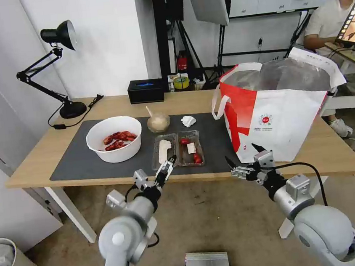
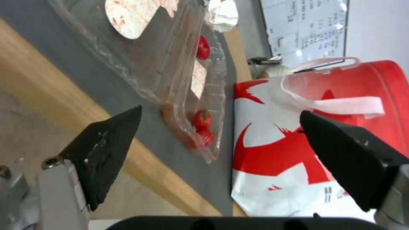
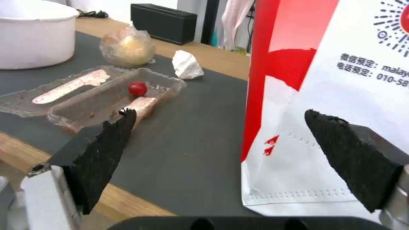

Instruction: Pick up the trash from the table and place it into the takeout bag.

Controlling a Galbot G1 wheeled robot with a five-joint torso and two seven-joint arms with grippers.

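Now left claw point(image 1: 167, 166) spread apart at near edge of clear tray point(image 1: 177, 150); right claw point(image 1: 243, 160) apart beside takeout bag point(image 1: 276, 110).

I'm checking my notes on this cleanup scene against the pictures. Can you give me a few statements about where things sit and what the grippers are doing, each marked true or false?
1. The white bowl of crayfish shells sits on the dark mat. True.
2. The left gripper is shut on the clear tray. False: its fingers are open at the table's near edge, beside the tray.
3. The takeout bag stands on the table, to the right of the tray. True.
4. The crumpled tissue is inside the bag. False: it lies on the mat.
5. The right gripper holds the sauce cup. False: it is open, near the bag.
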